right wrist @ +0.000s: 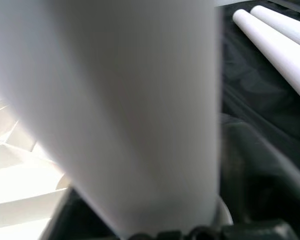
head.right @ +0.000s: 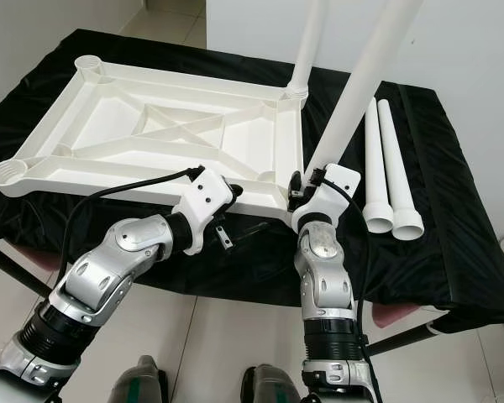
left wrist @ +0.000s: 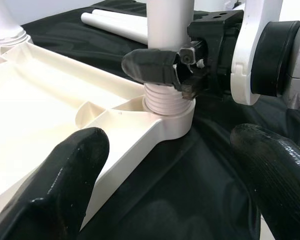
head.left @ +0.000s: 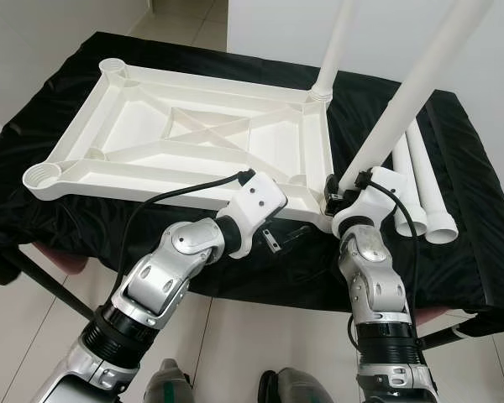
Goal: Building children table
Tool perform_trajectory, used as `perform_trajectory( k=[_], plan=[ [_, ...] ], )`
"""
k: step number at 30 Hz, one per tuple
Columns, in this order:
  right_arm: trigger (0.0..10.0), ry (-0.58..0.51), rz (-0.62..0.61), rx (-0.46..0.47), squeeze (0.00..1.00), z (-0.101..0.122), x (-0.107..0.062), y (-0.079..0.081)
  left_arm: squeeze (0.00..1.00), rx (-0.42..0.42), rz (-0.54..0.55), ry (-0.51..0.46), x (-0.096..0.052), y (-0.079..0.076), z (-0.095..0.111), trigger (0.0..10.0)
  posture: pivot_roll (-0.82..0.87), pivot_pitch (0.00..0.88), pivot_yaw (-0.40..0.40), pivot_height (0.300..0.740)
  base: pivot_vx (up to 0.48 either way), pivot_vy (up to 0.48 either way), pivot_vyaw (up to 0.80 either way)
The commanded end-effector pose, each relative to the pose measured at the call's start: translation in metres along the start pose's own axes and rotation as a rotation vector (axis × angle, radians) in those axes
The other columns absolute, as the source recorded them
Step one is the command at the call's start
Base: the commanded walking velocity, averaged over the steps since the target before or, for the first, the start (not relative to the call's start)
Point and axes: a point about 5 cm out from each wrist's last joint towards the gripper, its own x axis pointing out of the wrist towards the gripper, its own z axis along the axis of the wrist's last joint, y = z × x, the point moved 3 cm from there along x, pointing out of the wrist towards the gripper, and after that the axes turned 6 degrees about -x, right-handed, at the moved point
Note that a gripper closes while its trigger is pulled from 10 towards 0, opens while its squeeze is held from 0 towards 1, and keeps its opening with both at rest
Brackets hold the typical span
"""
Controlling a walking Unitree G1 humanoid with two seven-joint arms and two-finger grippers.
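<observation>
Lying upside down on the black-draped surface (head.left: 454, 252), the white tabletop (head.left: 185, 143) showed its ribbed underside, and everything else was placed from it. One white leg (head.left: 336, 50) stood upright in its far corner socket on the robot's right. A second leg (head.left: 412, 92) rose tilted from the near right corner socket (left wrist: 167, 107), threaded end seated in the collar. Right hand (head.left: 340, 189) was clamped around that second leg just above the socket, black fingers (left wrist: 152, 65) pressed against the tube; the right wrist view was mostly blurred white tube. Left hand (head.left: 277, 239) hovered just off the tabletop's near edge, beside the same corner, its two fingers (left wrist: 55, 185) spread wide apart with nothing between them, one over the tabletop's rim and one over the cloth. Two spare legs (head.left: 424, 180) lay side by side on the cloth just right of the tabletop, flared ends toward the robot. Both left corner sockets (head.left: 42, 176) stood unfilled.
</observation>
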Motion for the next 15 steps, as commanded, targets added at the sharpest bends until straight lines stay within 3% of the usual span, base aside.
perform_trajectory(
  k=[1, 5, 6, 15],
  plan=[
    [10.0, 0.033, -0.022, 0.016, 1.0, -0.007, -0.001, -0.009, 0.0, -0.012, -0.062, 0.017, 0.0, -0.007, -0.003, 10.0, -0.03, 0.009, -0.058, 0.74, 0.0, 0.0, 0.0],
    [10.0, 0.013, -0.011, 0.064, 1.0, -0.001, 0.002, -0.009, 0.0, -0.013, -0.063, 0.018, 0.0, -0.007, -0.003, 10.0, -0.03, 0.013, -0.056, 0.74, 0.0, 0.0, 0.0],
    [10.0, 0.002, -0.009, 0.074, 0.0, 0.002, 0.003, -0.011, 0.0, -0.014, -0.063, 0.018, 0.0, -0.007, -0.003, 10.0, -0.03, 0.016, -0.055, 0.74, 0.0, 0.0, 0.0],
    [10.0, -0.035, -0.049, 0.157, 0.0, 0.016, 0.01, -0.022, 0.0, -0.016, -0.062, 0.019, 0.0, -0.007, -0.003, 10.0, -0.03, 0.018, -0.055, 0.74, 0.0, 0.0, 0.0]
  ],
)
